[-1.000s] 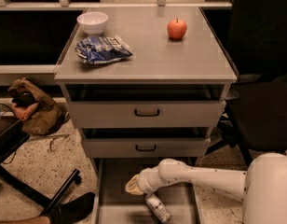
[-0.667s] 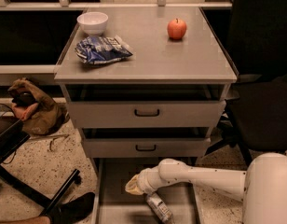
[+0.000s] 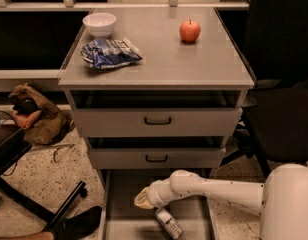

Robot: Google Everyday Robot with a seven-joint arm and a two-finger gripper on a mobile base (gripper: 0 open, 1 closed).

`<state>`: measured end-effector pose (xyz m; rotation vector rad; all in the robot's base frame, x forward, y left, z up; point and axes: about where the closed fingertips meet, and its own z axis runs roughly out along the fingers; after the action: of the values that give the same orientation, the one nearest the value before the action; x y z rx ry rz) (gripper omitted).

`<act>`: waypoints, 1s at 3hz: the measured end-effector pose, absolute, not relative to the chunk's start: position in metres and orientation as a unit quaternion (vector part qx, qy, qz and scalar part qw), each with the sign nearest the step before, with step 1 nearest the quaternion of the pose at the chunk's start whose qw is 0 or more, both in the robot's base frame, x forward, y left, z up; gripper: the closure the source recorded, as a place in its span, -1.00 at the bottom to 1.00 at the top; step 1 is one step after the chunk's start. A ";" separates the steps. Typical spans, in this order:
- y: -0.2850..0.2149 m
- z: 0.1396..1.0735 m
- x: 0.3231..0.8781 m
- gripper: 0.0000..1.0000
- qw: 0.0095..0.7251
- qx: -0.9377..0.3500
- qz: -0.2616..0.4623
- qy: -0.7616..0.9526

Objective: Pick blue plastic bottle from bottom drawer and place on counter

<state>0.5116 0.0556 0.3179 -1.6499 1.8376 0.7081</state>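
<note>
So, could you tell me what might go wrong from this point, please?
The blue plastic bottle lies on its side in the bottom drawer, close by the gripper; a nudge could roll it away. Lifting straight up, the arm might strike the drawer front above. On the counter, the apple could get knocked.

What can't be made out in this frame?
Camera view:
- Pincer, above the bottom drawer, just left of the bottle: whether it touches the bottle; its own bulk blocks that.
- Bottle: label too small to read.
- Bottom drawer: front end cut off by the lower edge.
- Upper drawers: contents hidden behind their fronts.
</note>
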 end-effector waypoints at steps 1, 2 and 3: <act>0.056 0.318 0.512 -0.22 0.282 -0.616 0.264 0.686; 0.056 0.318 0.512 -0.68 0.282 -0.616 0.264 0.686; 0.056 0.318 0.512 -1.00 0.282 -0.616 0.264 0.686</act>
<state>0.5115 0.0557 0.3179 -1.6499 1.8377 0.7082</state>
